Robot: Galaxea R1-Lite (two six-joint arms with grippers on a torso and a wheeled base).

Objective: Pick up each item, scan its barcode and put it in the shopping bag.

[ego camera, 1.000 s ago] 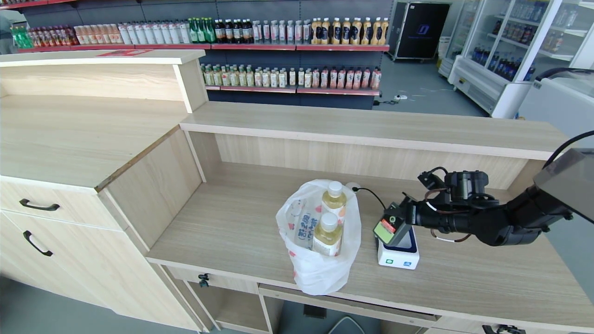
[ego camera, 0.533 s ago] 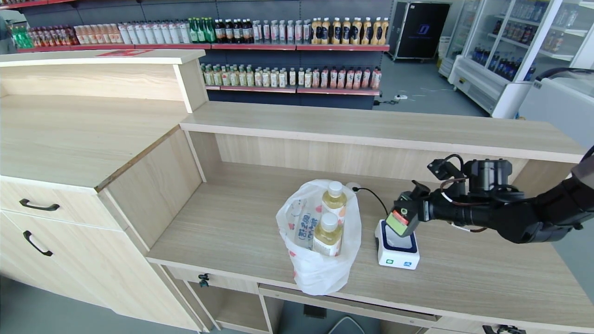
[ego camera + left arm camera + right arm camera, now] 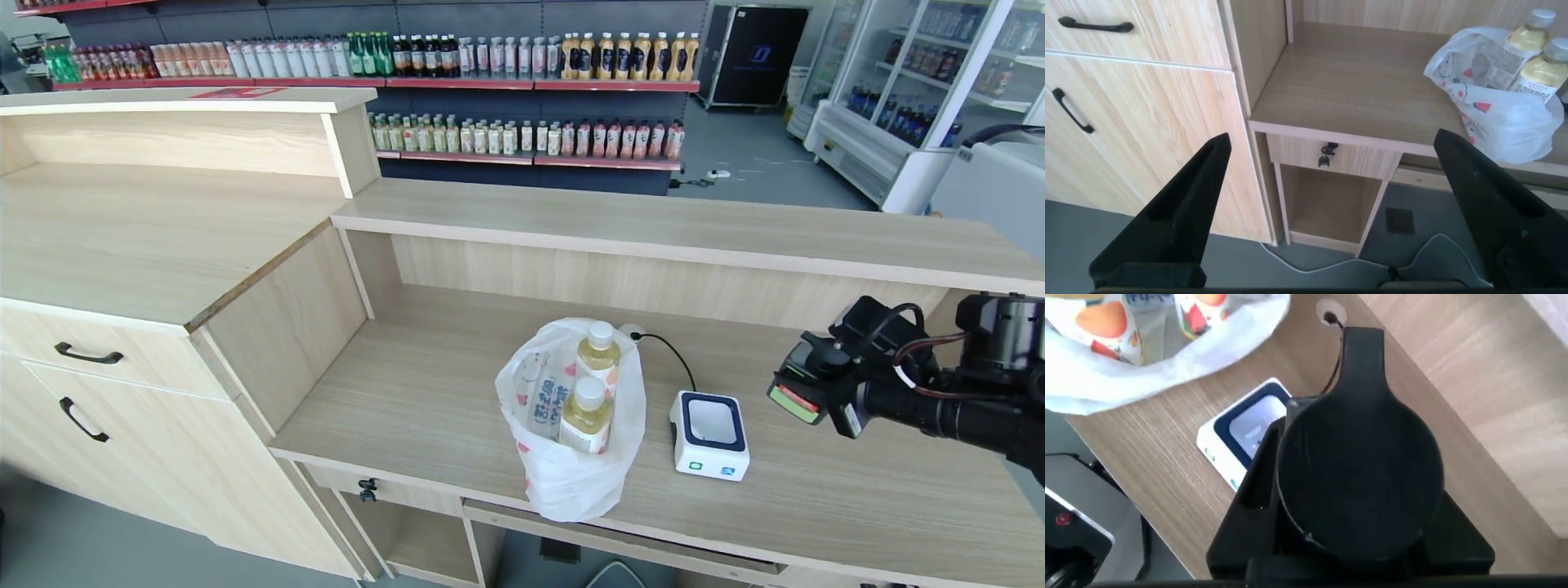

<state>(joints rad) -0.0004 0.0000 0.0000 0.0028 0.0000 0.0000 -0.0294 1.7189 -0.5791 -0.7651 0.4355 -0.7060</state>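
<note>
Across the middle of the shop runs a pale wooden counter point(image 3: 424, 392) with a raised ledge behind its lower work surface and, on the robot's left, a cabinet with black drawer handles point(image 3: 88, 356). Behind it, long shelves of bottled drinks point(image 3: 522, 82) line the back wall, and glass-door coolers point(image 3: 906, 90) stand at the far right. A white plastic shopping bag point(image 3: 571, 482) sits upright near the counter's front edge with its mouth open. Two bottles of pale yellow drink with white caps stand inside it, one point(image 3: 598, 355) behind the other point(image 3: 586, 408). Just beside the bag, on its right and not touching it, a white scanner point(image 3: 709, 434) with a dark-framed window lies flat. A thin black cable point(image 3: 673, 353) runs from it to a hole in the counter behind the bag. The right claw point(image 3: 808, 384) hangs above the counter to the right of the scanner, well apart from it. It is clamped on a small item point(image 3: 793, 400) with a green and red face, and that face is turned toward the scanner side. The left claw point(image 3: 1331, 139) hangs high in front of the counter, beside the cabinet. Its two black fingers point(image 3: 1176, 220) are spread wide with nothing between them.
</note>
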